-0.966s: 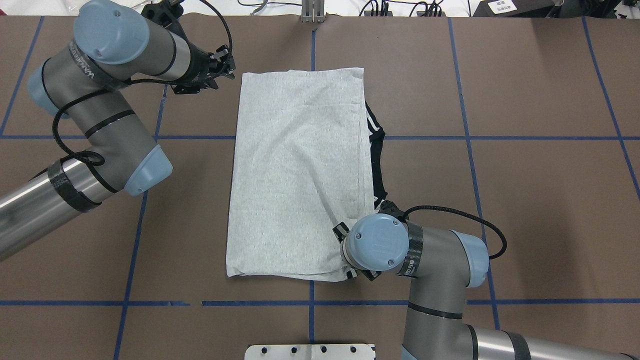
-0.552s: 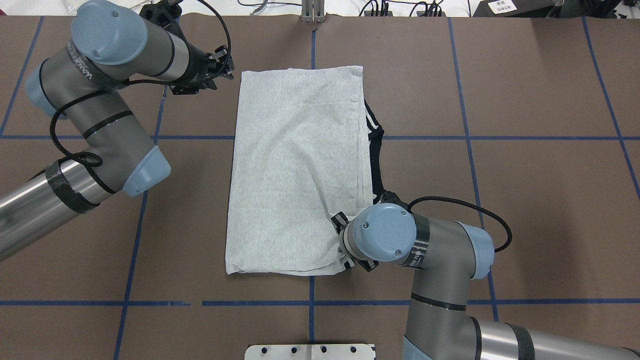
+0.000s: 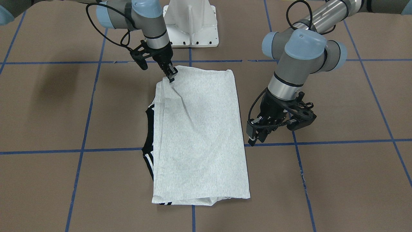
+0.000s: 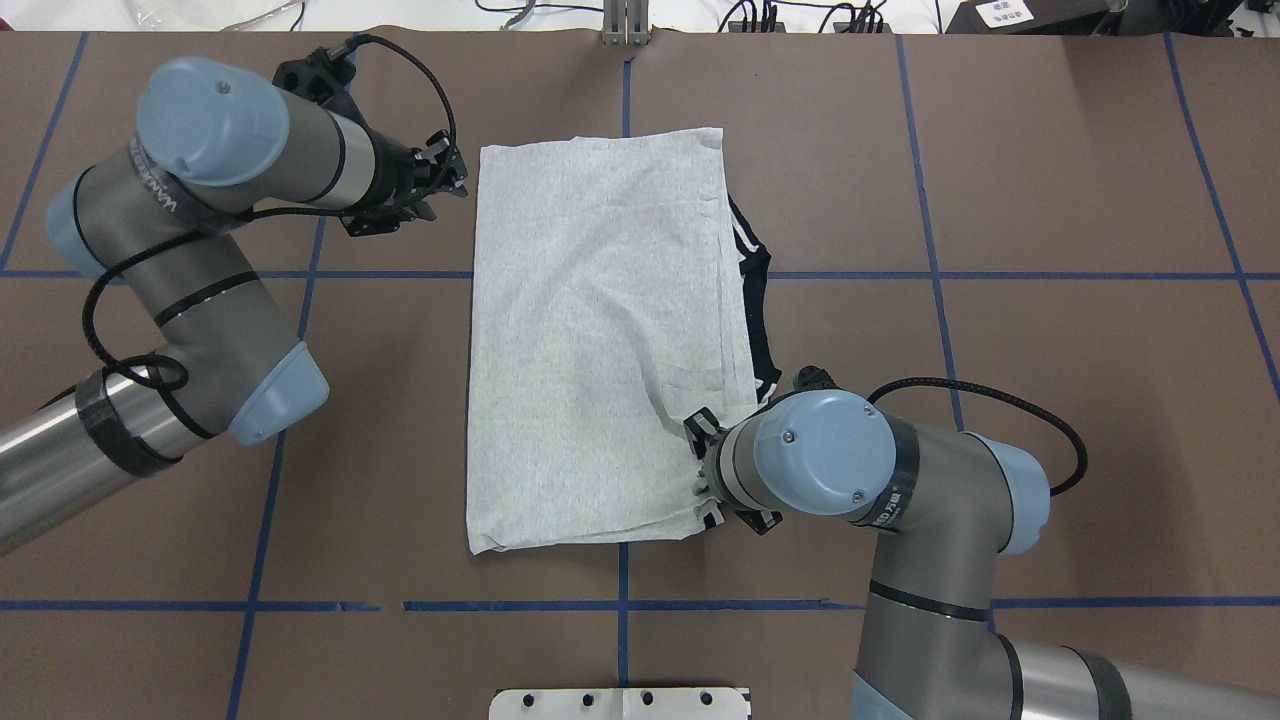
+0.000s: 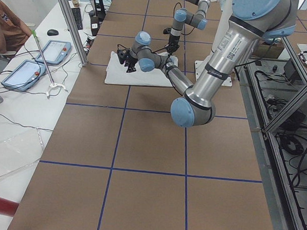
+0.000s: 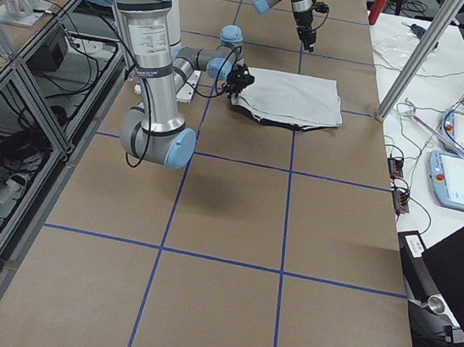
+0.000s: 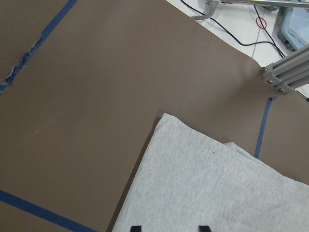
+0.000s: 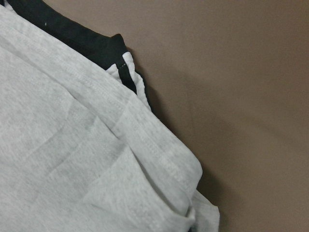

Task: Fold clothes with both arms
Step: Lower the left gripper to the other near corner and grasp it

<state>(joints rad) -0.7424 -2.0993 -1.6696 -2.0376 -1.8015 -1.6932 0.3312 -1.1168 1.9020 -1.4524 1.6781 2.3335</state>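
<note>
The light grey T-shirt lies folded into a long rectangle at the table's middle, its black striped collar poking out on the right. In the front-facing view my right gripper is shut on the shirt's near right corner, and a crease runs from the pinch. From overhead, the right wrist hides that grip. My left gripper hovers open just left of the far left corner, holding nothing. The left wrist view shows its two fingertips apart over the cloth.
The white pedestal stands at the robot's edge of the table. Blue tape lines grid the brown surface. An aluminium post stands at the far edge. A side bench carries teach pendants; a person's sleeve shows beside it.
The right arm has shifted right and pulled the shirt's near right corner up and in; the near edge has shifted. The left arm has moved slightly toward the robot.
</note>
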